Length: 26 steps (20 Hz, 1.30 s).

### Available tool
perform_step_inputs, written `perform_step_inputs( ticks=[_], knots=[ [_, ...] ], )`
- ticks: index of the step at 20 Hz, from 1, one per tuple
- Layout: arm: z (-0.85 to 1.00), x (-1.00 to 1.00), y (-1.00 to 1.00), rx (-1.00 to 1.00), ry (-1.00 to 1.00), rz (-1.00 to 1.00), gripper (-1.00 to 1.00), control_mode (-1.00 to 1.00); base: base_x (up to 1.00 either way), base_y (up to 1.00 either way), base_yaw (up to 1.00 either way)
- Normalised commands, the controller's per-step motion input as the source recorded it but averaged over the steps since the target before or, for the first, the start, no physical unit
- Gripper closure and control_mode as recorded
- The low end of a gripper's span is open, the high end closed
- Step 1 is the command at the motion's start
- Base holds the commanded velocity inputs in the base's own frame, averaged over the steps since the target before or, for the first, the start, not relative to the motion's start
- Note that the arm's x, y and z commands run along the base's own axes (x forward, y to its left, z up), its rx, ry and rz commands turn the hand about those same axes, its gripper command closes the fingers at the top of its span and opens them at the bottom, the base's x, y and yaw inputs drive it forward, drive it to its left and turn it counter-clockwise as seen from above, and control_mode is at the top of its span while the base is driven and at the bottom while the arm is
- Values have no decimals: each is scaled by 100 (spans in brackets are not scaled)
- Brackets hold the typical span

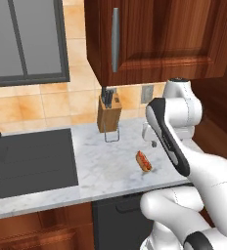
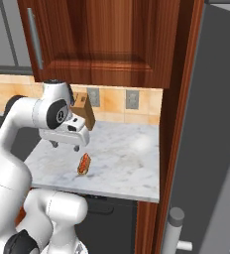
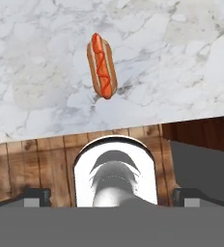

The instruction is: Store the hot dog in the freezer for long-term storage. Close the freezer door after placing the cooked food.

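The arm rises from the base, folds at the elbow and reaches forward over the marble table (image 1: 110, 166), its hand turned downward. The gripper (image 2: 64, 146) hangs above the table's front part with its jaws spread wide and nothing between them; in the hand view its two dark fingertips (image 3: 34, 197) sit far apart at the lower corners.

The hot dog (image 1: 144, 161) lies flat on the table, clear of the gripper, close to the front edge. From the right base camera the hot dog (image 2: 84, 164) sits at about 5 o'clock from the gripper, just below and beside it. Looking along the hand, the hot dog (image 3: 102, 65) is at 12 o'clock, lengthwise, with the red sausage facing up.

Behind it, at about 11 o'clock in the left base view, a wooden knife block (image 1: 108, 113) stands against the tiled wall, under a dark wood cabinet (image 1: 159, 39). A dark sink (image 1: 30, 161) lies to the left. At the right of the right base view stands a tall grey freezer door (image 2: 211, 149).
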Motion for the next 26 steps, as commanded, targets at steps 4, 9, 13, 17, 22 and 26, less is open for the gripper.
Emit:
perform_step_inputs(
  ticks=[4, 9, 13, 17, 22, 26],
  knots=[
    [-50, 66, -10, 1, -8, 2, -100, -100, 0, 0, 0],
    [-60, 50, 5, -4, -1, 0, -100, -100, 0, 0, 0],
    [-44, 13, 0, -5, -1, 0, -100, -100, 0, 0, 0],
    [-41, 23, 14, 0, -1, 0, -100, -100, 0, 0, 0],
    [-41, 9, 10, 0, 0, 6, -100, -100, 0, 0, 0],
    [-19, 36, -1, -1, 1, 16, -100, -100, 0, 0, 0]
  ],
)
